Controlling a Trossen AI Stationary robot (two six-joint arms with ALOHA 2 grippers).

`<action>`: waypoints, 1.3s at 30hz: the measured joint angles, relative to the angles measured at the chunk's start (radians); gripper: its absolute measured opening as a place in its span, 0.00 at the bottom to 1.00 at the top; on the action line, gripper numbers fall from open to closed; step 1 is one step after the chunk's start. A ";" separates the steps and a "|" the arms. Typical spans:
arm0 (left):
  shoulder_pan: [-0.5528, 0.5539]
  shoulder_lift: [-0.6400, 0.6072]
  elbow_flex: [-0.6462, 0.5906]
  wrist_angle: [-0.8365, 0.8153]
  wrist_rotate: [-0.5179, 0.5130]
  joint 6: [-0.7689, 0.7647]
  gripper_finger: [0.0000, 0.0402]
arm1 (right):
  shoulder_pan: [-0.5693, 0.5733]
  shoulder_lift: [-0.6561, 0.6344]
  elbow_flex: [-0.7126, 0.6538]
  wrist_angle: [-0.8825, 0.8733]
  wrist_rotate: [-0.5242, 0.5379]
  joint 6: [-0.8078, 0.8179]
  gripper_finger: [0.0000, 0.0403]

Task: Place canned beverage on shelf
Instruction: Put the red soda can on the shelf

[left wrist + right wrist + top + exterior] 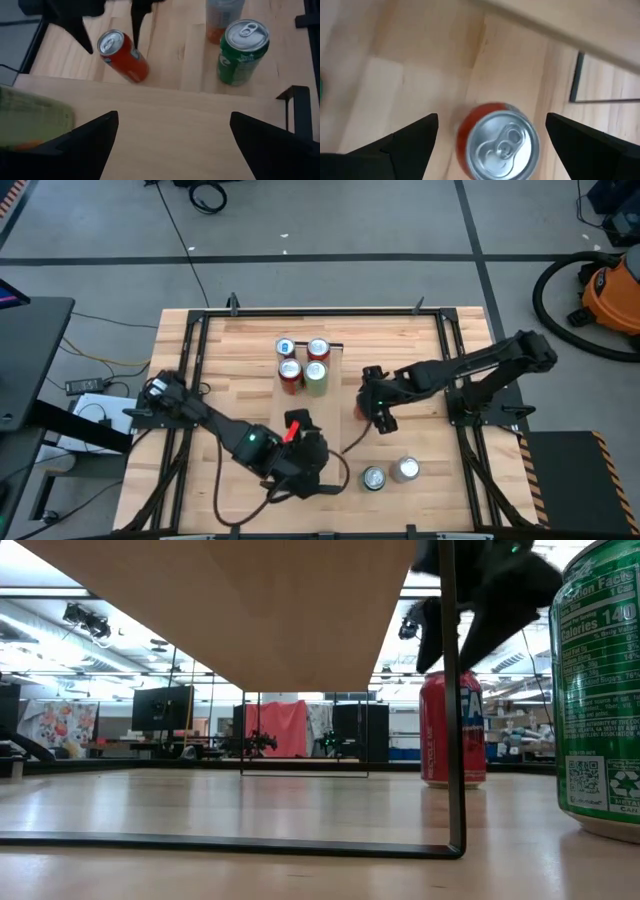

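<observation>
From above, the right gripper (368, 408) hangs over a red can (358, 411) that stands upright on the tabletop (440, 490) right of the shelf (309, 375), and little of the can shows past the arm. The right wrist view fills this in: the can's silver top (503, 141) sits between the two dark fingers (402, 145), which stand spread wide with clear gaps on both sides, so nothing is grasped. The low view shows the same can (452, 728) resting on the wood beyond the shelf's thin dark leg, with the gripper just above it. The shelf runs from near the far edge of the tabletop toward the front, and the high view alone shows four cans on it: a blue-topped one (286, 347), a red one (318, 349), another red one (290, 375) and a green one (316, 376). The left gripper (303, 452) moves near the front edge, jaws released and empty; its wrist view looks over the shelf plank at the red can and a green can (241, 51). Two more cans (389, 474) stand toward the front right corner.
</observation>
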State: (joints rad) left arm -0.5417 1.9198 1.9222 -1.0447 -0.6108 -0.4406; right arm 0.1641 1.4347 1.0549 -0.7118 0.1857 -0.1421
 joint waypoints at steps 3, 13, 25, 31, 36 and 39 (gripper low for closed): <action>-0.015 0.000 -0.067 0.075 -0.005 0.008 0.99 | -0.032 0.042 0.027 -0.033 -0.026 -0.026 0.94; -0.026 -0.002 -0.132 0.179 -0.085 0.003 0.99 | -0.064 0.082 0.048 -0.139 -0.075 0.050 0.78; 0.013 -0.002 -0.131 0.234 -0.198 -0.063 0.99 | -0.072 0.042 0.044 -0.203 -0.051 0.479 0.78; 0.007 -0.002 -0.131 0.230 -0.234 0.021 0.99 | -0.066 0.035 0.075 -0.280 -0.099 0.534 0.78; -0.031 -0.002 -0.131 0.234 -0.280 0.077 0.99 | -0.009 0.033 0.150 -0.321 -0.086 0.565 0.78; -0.047 0.003 -0.131 0.249 -0.313 0.094 0.99 | 0.026 0.034 0.208 -0.341 -0.078 0.570 0.78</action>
State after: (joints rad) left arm -0.5883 1.9231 1.7912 -0.7956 -0.9239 -0.3470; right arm 0.1901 1.4683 1.2627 -1.0531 0.1081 0.4276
